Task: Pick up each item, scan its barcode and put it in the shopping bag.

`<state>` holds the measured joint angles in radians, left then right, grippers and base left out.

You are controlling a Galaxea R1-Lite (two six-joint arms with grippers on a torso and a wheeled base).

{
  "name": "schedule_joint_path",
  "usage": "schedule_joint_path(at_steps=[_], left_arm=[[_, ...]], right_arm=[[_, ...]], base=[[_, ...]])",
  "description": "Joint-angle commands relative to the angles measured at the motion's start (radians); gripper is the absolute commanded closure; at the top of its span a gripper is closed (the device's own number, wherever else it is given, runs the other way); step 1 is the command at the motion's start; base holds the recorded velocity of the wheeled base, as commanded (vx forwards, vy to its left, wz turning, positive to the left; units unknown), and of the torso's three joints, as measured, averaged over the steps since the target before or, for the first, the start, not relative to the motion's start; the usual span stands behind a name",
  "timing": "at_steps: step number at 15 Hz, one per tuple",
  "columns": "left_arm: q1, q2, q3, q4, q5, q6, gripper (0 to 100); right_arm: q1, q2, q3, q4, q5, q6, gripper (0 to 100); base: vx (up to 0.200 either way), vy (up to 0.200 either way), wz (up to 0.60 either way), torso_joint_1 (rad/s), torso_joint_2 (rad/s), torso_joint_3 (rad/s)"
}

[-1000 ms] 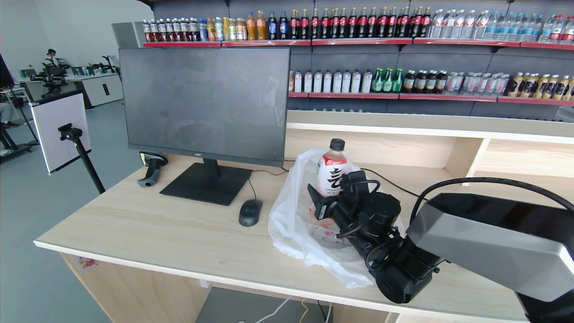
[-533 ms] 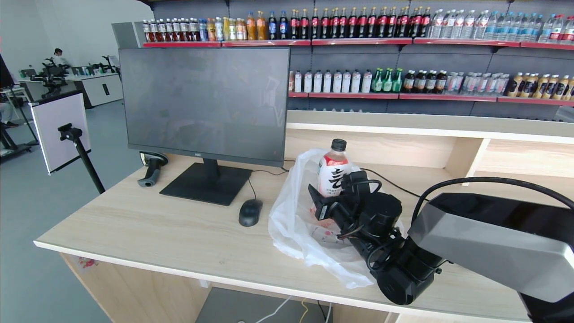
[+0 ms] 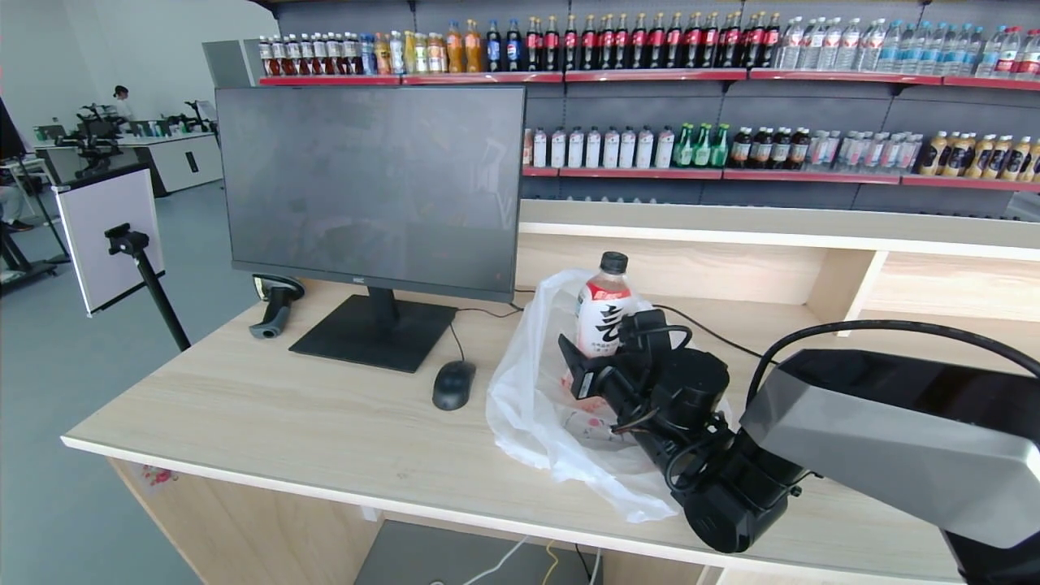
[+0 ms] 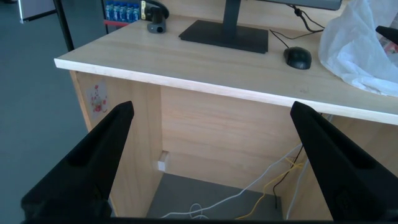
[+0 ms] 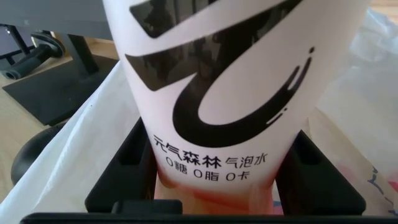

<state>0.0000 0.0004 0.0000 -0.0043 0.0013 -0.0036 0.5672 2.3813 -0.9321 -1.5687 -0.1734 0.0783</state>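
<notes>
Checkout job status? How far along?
Done: a pinkish item seems to lie in the bag already. In hand: the right gripper holds the bottle upright in the bag. Left: releasing it. Whether it was scanned cannot be told; the scanner sits beside the monitor.

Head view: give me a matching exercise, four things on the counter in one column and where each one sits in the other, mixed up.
1. bottle
2. mouse
3. scanner
4. bag

A. left of the monitor stand
B. held in the right end effector
C. crumpled on the counter, right of the mouse
D. between monitor stand and bag

Pairs: 1-B, 2-D, 3-A, 4-C
</notes>
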Motion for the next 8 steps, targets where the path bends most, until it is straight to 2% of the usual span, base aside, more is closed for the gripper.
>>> schedule_joint_path(at_steps=[1, 2, 8], left_arm=[[0.000, 0.000, 0.000, 0.000, 0.000, -0.001, 0], [0.000, 0.000, 0.000, 0.000, 0.000, -0.001, 0], [0.002, 0.000, 0.000, 0.000, 0.000, -0.001, 0]], right_arm=[[0.002, -0.004, 0.009, -0.002, 0.000, 0.001, 100], [0.006, -0.004, 0.010, -0.002, -0.001, 0.009, 0], [0.016, -0.011, 0.010, -0.002, -0.005, 0.021, 0]], base=[[0.000, 0.000, 0.00, 0.000, 0.00, 0.000], [0.000, 0.000, 0.00, 0.000, 0.00, 0.000], [0.000, 0.000, 0.00, 0.000, 0.00, 0.000]])
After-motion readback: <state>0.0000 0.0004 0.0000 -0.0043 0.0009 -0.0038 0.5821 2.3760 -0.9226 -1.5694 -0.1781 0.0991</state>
